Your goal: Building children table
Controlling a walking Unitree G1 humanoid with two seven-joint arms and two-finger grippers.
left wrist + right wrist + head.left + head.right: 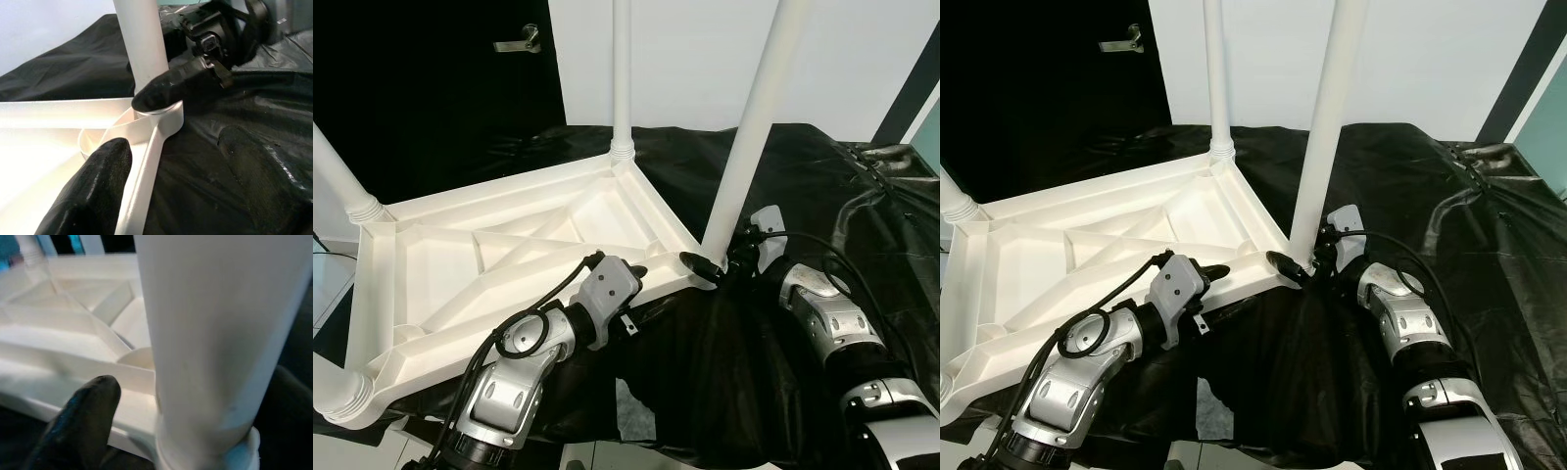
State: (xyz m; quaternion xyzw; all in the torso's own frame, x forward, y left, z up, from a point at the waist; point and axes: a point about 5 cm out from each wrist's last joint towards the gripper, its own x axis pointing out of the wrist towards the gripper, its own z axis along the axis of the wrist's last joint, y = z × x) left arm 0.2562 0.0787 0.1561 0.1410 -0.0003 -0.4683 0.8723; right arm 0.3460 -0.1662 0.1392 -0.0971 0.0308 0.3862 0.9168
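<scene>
A white plastic children's table (509, 245) lies upside down on a black sheet (862, 245), with three legs standing up at its other corners. My right gripper (713, 258) is open around the base of the fourth white leg (754, 127), which stands tilted in the near right corner socket. One right finger (85, 416) stands clear of the leg beside the socket; the other is hidden behind the leg. My left gripper (176, 142) is open and straddles the table's rim (146, 166) just short of that corner, one finger inside the frame and one over the sheet.
A far leg (623, 78) and a left leg (337, 171) rise upright; a near-left leg's base (337, 397) is at the bottom corner. A dark door with a handle (519, 41) and a white wall stand behind. The sheet is crumpled at the right (881, 157).
</scene>
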